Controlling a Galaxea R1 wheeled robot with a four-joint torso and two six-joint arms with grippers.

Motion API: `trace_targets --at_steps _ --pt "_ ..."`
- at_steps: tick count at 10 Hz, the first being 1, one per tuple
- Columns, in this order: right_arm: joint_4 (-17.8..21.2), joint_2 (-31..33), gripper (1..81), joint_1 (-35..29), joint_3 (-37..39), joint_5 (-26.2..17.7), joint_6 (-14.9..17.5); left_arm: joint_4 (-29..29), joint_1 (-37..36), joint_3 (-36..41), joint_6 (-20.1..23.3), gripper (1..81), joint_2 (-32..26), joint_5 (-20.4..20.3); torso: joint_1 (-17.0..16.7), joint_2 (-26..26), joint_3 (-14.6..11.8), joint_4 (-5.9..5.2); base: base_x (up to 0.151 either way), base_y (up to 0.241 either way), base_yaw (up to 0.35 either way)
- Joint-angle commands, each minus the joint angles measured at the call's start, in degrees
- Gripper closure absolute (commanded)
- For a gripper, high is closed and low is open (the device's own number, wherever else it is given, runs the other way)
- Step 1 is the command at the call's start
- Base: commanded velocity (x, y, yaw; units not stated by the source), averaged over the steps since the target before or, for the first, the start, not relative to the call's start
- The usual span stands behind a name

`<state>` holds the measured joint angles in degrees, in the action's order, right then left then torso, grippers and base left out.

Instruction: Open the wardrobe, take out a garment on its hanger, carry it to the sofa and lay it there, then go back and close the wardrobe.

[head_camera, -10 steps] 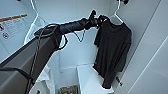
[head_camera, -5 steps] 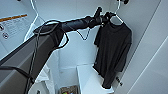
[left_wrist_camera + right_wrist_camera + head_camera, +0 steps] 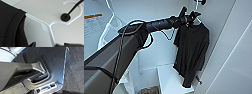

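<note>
The wardrobe (image 3: 159, 50) stands open, its white inside in front of me. The garment (image 3: 192, 52), a black T-shirt, hangs at the right side on its white hanger (image 3: 48, 26). The hanger's curved top is hooked over a black wall hook (image 3: 65, 17). My left arm reaches up from the lower left, and my left gripper (image 3: 191, 17) is at the hanger's neck, just above the shirt's collar. In the left wrist view the gripper (image 3: 50, 45) is open, with the hanger's lower bar running between its dark fingertips (image 3: 32, 44). The shirt's shoulder (image 3: 11, 25) lies beside it.
A white T-shirt (image 3: 106, 35) on its own hanger hangs at the left. A white shelf (image 3: 170, 80) sits below the black shirt, and the white wardrobe door (image 3: 234, 62) stands at the right. The right wrist view looks down on my own base (image 3: 37, 72) and grey carpet (image 3: 75, 72).
My left arm has reached a little further right and up, bringing the gripper closer around the hanger's neck. The black T-shirt still hangs in the same place.
</note>
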<state>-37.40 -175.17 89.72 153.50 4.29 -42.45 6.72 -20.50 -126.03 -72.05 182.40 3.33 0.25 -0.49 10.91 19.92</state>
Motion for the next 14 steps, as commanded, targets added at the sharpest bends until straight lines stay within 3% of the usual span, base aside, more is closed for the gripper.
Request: trace_targets --at_steps 1,4,9,10,11,12,14 --pt "0.4 0.0 1.0 -1.0 -0.1 -2.8 0.3 1.7 -11.1 -2.3 0.4 1.0 2.6 -2.9 0.0 0.0 0.0 0.02 0.000 0.000 0.000" --pt "0.4 -1.3 1.0 -0.5 -0.1 -2.9 0.3 4.5 -10.8 -7.7 0.4 1.0 2.6 -8.1 0.0 0.0 0.0 -0.02 0.000 0.000 0.000" --pt "0.6 -1.4 1.0 -0.7 1.1 -2.9 0.1 4.5 -10.1 -2.5 0.4 1.0 2.6 -8.9 0.0 0.0 0.0 -0.02 0.000 0.000 0.000" --pt "0.6 -1.3 1.0 -0.8 1.5 -2.8 -0.1 4.6 -9.7 -0.3 0.3 1.0 2.6 -9.8 0.0 0.0 0.0 2.83 0.000 0.000 0.000" --pt "0.6 -1.4 1.0 -0.8 1.5 -2.8 0.1 4.5 -9.4 1.1 0.1 1.0 2.6 -10.4 0.0 0.0 0.0 3.29 0.000 0.000 0.000" --pt "0.5 -1.4 1.0 -0.9 1.5 -2.8 0.3 4.5 -9.2 1.5 0.0 1.0 2.6 -10.4 0.0 0.0 0.0 0.92 0.000 0.000 0.000" --pt "0.4 -1.6 1.0 -0.7 1.5 -2.8 0.3 4.5 -8.9 2.6 -0.2 1.0 2.6 -10.4 0.0 0.0 0.0 2.73 0.000 0.000 0.000"
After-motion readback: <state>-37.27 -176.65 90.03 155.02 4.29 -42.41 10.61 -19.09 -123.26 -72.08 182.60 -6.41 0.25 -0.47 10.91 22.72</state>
